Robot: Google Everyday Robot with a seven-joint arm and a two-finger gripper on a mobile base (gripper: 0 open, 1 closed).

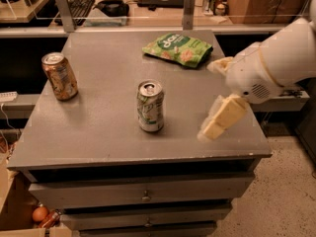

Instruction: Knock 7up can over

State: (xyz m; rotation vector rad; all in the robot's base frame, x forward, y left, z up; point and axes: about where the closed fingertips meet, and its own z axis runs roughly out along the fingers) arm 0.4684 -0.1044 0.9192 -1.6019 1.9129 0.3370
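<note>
The 7up can (150,106), silver-white with green markings and a silver top, stands upright near the middle of the grey table (98,137). My gripper (211,98) has come in over the table's right side, on a white arm (276,63), and hovers to the right of the can without touching it. Its two cream fingers are spread apart, one (220,64) near the snack bag and one (220,118) nearer the front edge. It holds nothing.
An orange-brown can (59,76) stands upright at the table's left. A green snack bag (177,49) lies at the back, just left of my upper finger. Drawers sit under the tabletop. A desk with a keyboard stands behind.
</note>
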